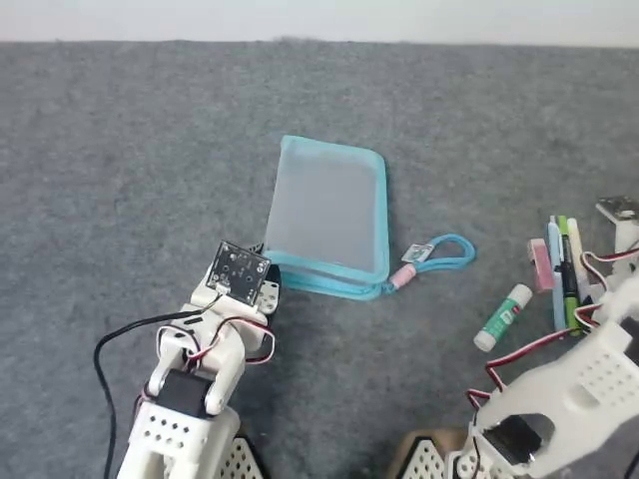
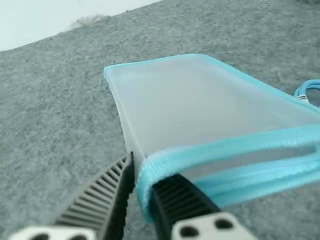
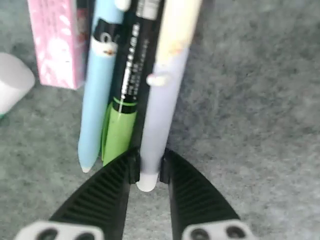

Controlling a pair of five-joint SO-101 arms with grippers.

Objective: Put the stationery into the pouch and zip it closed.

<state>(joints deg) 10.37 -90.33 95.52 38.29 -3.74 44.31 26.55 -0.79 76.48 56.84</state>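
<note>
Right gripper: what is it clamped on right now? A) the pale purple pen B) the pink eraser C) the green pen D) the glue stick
A: in the right wrist view the right gripper pinches the tip of the pale purple pen between its fingers, while the green pen lies free beside it.

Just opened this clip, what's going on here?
Two arms are working on packing stationery into a pouch. The left end effector pinches the teal zipper edge of the translucent pouch at one corner. The right end effector is closed on the tip of a pale pen, which lies beside a green pen and a blue pen, with a pink eraser and a glue stick nearby. The pouch looks empty.
</note>
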